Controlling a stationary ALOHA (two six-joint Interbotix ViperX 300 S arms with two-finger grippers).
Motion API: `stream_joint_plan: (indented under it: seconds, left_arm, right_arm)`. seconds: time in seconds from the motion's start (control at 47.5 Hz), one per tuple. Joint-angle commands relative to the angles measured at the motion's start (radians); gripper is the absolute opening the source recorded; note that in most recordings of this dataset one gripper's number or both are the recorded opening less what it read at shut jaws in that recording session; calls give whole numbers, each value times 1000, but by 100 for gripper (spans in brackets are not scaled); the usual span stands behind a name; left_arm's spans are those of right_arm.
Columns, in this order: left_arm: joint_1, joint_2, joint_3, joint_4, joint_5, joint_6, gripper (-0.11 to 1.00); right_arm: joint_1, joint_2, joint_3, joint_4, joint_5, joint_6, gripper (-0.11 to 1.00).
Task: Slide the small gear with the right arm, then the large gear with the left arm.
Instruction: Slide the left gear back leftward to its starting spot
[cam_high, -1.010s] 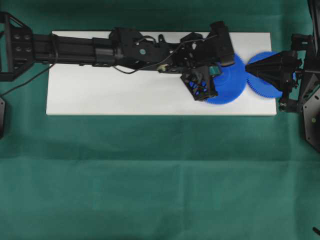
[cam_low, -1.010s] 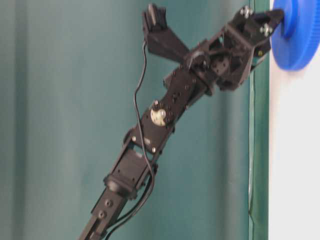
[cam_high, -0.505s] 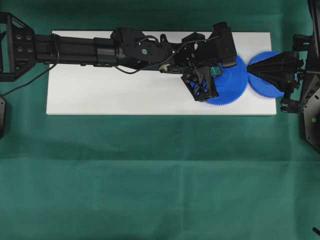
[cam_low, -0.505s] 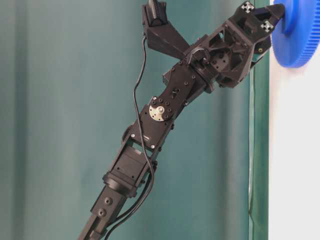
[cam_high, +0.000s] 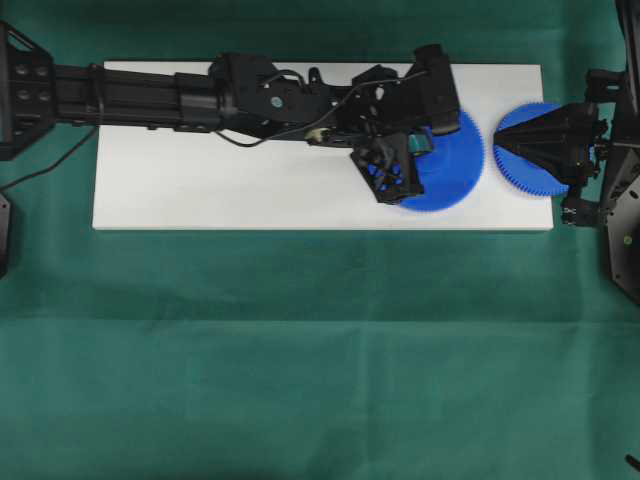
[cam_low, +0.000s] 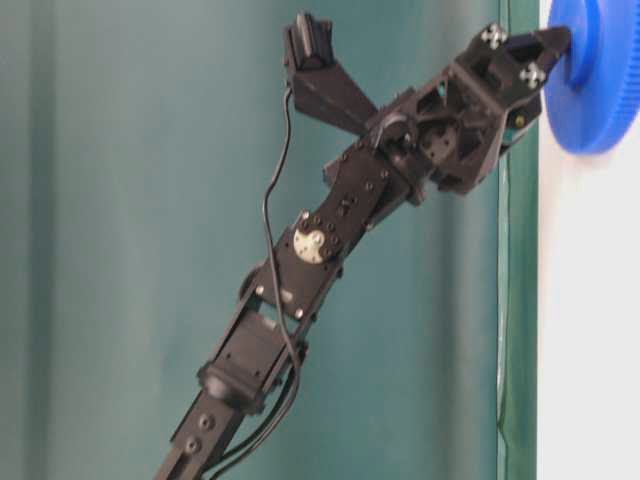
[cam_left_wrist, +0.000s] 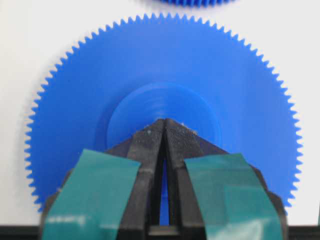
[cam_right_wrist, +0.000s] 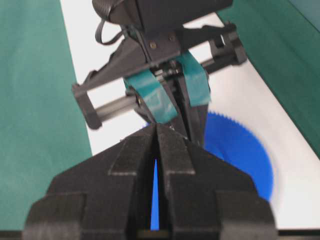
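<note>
Gap opened: large gear (cam_high: 447, 165) slid toward 9 o'clock, unmeshing from small gear (cam_high: 535, 150). Left gripper (cam_left_wrist: 164, 125) pinched closed, empty, tips pressing hub; right gripper (cam_right_wrist: 156, 131) closed, empty.

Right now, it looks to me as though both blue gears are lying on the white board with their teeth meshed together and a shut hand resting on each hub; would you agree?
Not quite: the teeth are not meshed. In the overhead view a strip of white board shows between the large gear and the small gear. The rest holds: both lie on the board, with the shut left hand and right hand on their hubs.
</note>
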Motion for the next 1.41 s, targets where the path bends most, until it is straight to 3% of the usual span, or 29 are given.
stream_joint_plan:
  seconds: [0.0,0.274,0.674,1.137,1.389]
  left_arm:
    - [20,-49,72,2,12,-3,0]
    - [57,-199,316,0,-23,-18,0]
    - [143,-449,707,0,-117,-156,0]
    - [224,-695,1017,-2,-118,-222,0]
    - [261,-816,1114,-5,-127,-247,0]
  right_arm:
    - [0,0,-11,-3,-8,2,50]
    - [0,0,-8,0,-8,5,50]
    - [0,-3,-5,9,-8,12,50]
    - [15,-3,-2,25,-8,12,50]
    - [17,-3,-3,25,-8,12,50]
